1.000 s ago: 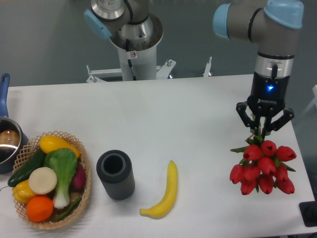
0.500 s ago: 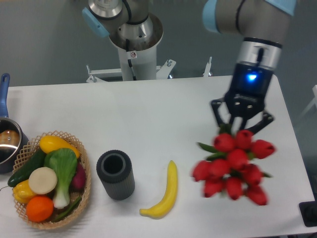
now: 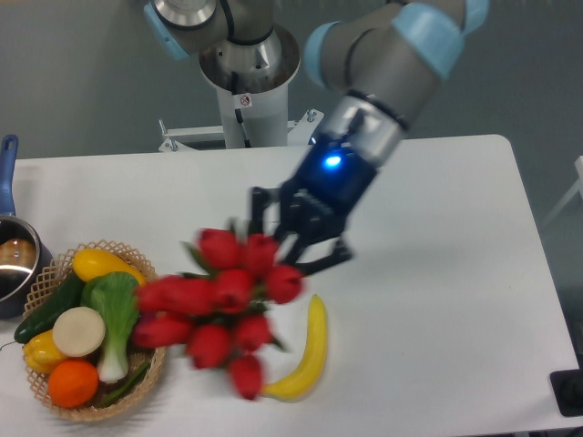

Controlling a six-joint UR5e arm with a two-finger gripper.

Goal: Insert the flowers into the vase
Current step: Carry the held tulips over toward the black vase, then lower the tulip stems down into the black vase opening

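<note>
Red tulip heads, smeared by motion blur, fill the middle of the view: the flowers (image 3: 219,305) hang in the air from the gripper (image 3: 293,232), whose dark fingers are clenched around the stem end just above and to the right of the blooms. The bunch sits over the spot between the wicker basket (image 3: 151,369) and the banana (image 3: 305,355), and it hides the vase completely, so the mouth cannot be seen at all from this camera. By the look of it, the step in hand is the carry, with the flowers brought across above the white surface (image 3: 437,273) toward the place where the vase presumably stands. The heads point down and toward the camera while the stems run up into the gripper, which seems a workable grip for putting stems into a mouth. So the next move probably calls for keeping this grip and centring the stems over the mouth before lowering. The bunch is wide and could catch the rim or nudge the basket beside it.
</note>
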